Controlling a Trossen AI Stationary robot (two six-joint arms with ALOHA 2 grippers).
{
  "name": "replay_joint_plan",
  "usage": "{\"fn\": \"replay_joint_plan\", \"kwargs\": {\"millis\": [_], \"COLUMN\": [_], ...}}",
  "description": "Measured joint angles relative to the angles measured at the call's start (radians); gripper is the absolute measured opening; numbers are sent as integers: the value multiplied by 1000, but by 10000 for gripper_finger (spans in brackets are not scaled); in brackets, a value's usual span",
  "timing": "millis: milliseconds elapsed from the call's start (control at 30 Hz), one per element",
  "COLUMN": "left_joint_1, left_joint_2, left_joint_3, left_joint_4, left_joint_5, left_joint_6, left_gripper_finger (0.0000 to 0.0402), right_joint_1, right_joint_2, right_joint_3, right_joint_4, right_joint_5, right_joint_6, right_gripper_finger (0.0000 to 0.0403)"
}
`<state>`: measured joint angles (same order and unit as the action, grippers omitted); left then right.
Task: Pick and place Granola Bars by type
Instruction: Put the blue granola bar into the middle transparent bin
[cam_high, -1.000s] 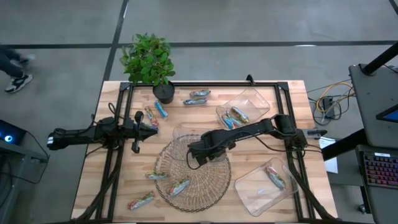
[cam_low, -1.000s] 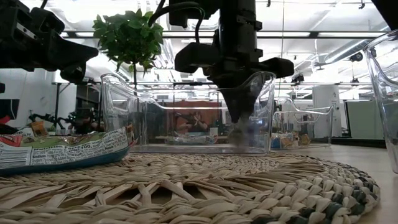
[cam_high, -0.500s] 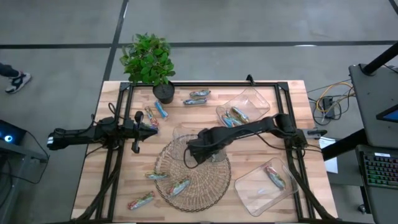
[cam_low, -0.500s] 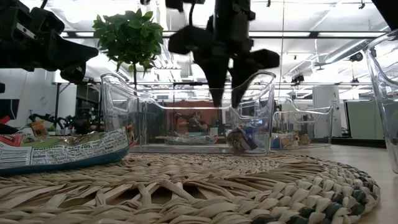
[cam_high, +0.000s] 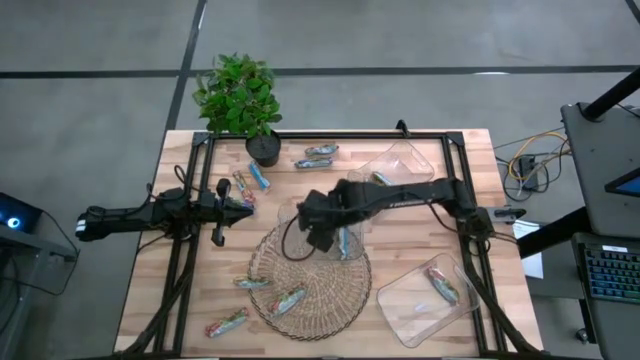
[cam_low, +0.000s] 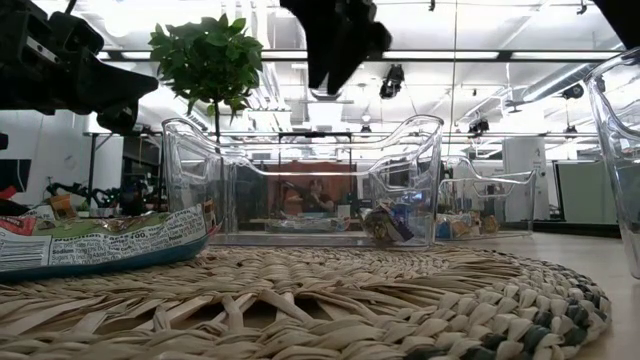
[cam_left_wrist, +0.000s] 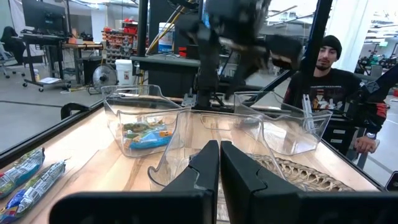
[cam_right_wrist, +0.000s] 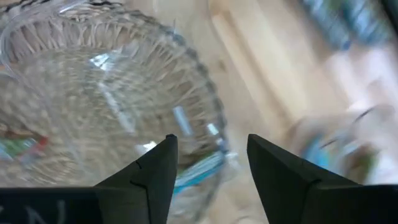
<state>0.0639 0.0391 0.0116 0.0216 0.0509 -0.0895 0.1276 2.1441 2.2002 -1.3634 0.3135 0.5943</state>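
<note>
A blue granola bar (cam_high: 345, 241) is now lying in the clear centre tray (cam_high: 290, 212) on the wicker mat (cam_high: 340, 295). The right pincer (cam_high: 322, 232), having just let it go, is lifting clear with fingers spread and empty, so one bar is sorted. The left pincer (cam_high: 245, 203) is waiting pressed together at desk (cam_high: 475, 330) left. Wrapper print on the near bar (cam_low: 100, 243) is too small to read.
</note>
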Motion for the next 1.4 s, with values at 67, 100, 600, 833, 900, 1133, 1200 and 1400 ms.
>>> {"fn": "replay_joint_plan", "kwargs": {"millis": [67,100,600,833,900,1133,1200,1400], "left_joint_1": [0,0,0,0,0,0,0,0], "left_joint_2": [0,0,0,0,0,0,0,0], "left_joint_3": [0,0,0,0,0,0,0,0], "left_joint_4": [0,0,0,0,0,0,0,0], "left_joint_5": [0,0,0,0,0,0,0,0], "left_joint_6": [0,0,0,0,0,0,0,0], "left_gripper_finger": [0,0,0,0,0,0,0,0], "right_joint_1": [-17,-28,-187,-279,-308,-401,-426,-480], "right_joint_2": [0,0,-4,6,15,65,87,157], "right_joint_3": [42,61,157,156,156,154,154,154], "right_joint_4": [-28,-37,15,162,172,195,200,201], "right_joint_5": [8,10,42,56,56,56,53,-1], "right_joint_6": [-104,-157,-717,-913,-955,-1024,-1039,-1067], "right_gripper_finger": [194,198,265,292,295,302,304,306]}}
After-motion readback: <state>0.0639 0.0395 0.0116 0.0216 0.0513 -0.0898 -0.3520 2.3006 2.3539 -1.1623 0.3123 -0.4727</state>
